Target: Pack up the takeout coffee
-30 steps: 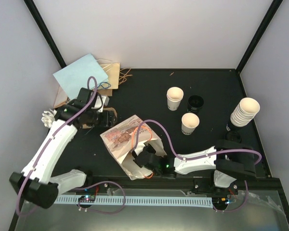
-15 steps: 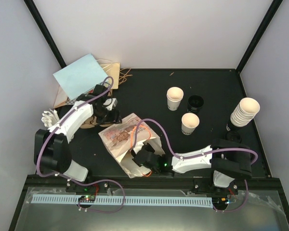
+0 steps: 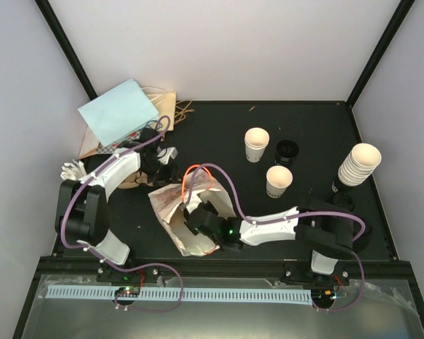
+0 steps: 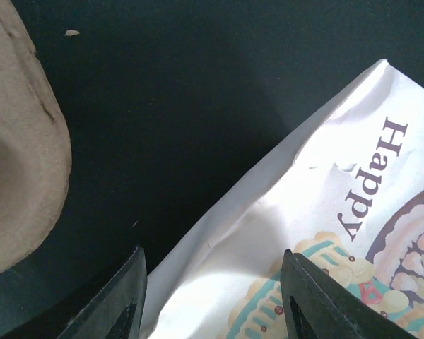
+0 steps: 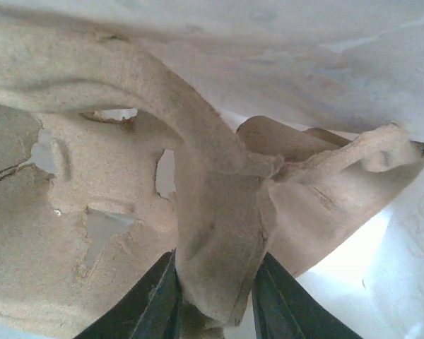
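Where your right gripper [image 5: 215, 272] reached inside the printed paper bag [image 3: 171, 212], its two dark fingers [image 5: 155, 304] stood part open on either side of a ridge of the brown pulp tray [image 5: 78, 183]. They were not clamped on it, with the bag's white wall all around. Your left gripper [image 4: 213, 268] had its jaws apart. The bag's side edge, on the side printed "Happy", lay between the fingertips, and the wrist view did not show whether either one touched the paper. Just left of that edge sat a second brown pulp piece [image 4: 21, 141] on the black table [image 3: 219, 127]. Seen from above, the bag lay on its side with its open end toward the near edge and an orange handle [image 3: 196, 178] arched over it. The rear cup [image 3: 256, 144] and the nearer cup [image 3: 278, 181], both cream paper, stood upright and uncovered well to the right of the bag and outside it. A black lid [image 3: 287, 149] lay on the table just beside them. A stack of cups [image 3: 359, 164] stood near the right edge, and a pale blue sheet [image 3: 119, 111] lay in the far left corner
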